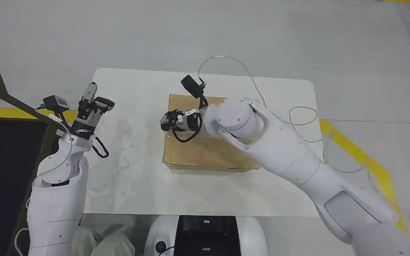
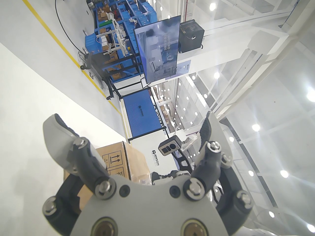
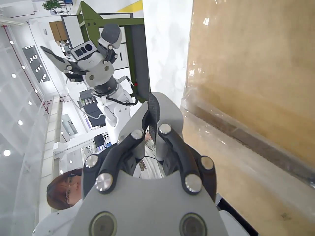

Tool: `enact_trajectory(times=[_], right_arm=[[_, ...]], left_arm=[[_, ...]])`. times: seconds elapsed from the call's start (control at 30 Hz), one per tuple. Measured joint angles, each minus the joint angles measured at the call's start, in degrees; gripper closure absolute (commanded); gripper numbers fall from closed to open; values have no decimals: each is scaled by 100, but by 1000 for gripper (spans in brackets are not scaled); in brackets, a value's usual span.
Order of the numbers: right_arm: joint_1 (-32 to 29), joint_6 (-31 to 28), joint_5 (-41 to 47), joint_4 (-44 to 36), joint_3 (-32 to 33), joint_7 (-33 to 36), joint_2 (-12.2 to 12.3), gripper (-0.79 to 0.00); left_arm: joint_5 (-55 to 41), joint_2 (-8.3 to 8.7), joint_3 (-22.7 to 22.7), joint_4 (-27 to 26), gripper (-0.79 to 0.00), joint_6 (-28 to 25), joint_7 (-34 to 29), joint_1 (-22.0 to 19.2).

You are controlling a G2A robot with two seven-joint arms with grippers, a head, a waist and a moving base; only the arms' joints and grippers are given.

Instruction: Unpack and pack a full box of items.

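A closed cardboard box (image 1: 211, 147) sits in the middle of the white table (image 1: 128, 166), its flaps sealed with clear tape along the seam (image 3: 246, 133). My right gripper (image 1: 164, 121) lies at the box's left top edge; in the right wrist view its fingers (image 3: 151, 109) are pressed together, shut on nothing, beside the box top (image 3: 246, 50). My left gripper (image 1: 98, 96) is held up over the table's left end, open and empty, well apart from the box. The left wrist view shows its spread fingertips (image 2: 56, 126) and a corner of the box (image 2: 133, 158) beyond.
A thin white cable (image 1: 224, 61) loops across the table's far side and off its right end. A dark rack (image 1: 19, 147) stands against the table's left side. Bare table surface lies left and in front of the box.
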Motion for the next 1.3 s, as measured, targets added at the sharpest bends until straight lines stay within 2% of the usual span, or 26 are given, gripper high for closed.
enact_trajectory(times=[0.27, 0.6, 0.73, 0.97, 1.3], right_arm=[[93, 396, 216, 524, -99, -164, -259, 0], [40, 697, 198, 687, 8, -147, -354, 0], [-83, 865, 99, 508, 155, -147, -296, 0], [-522, 1276, -152, -39, 643, -176, -53, 0], [-1071, 1478, -471, -634, 1287, -57, 237, 0]], left_arm=[[0, 0, 0, 0, -785, 0, 0, 0], [0, 0, 0, 0, -785, 0, 0, 0], [0, 0, 0, 0, -785, 0, 0, 0], [0, 0, 0, 0, -785, 0, 0, 0], [0, 0, 0, 0, -785, 0, 0, 0]])
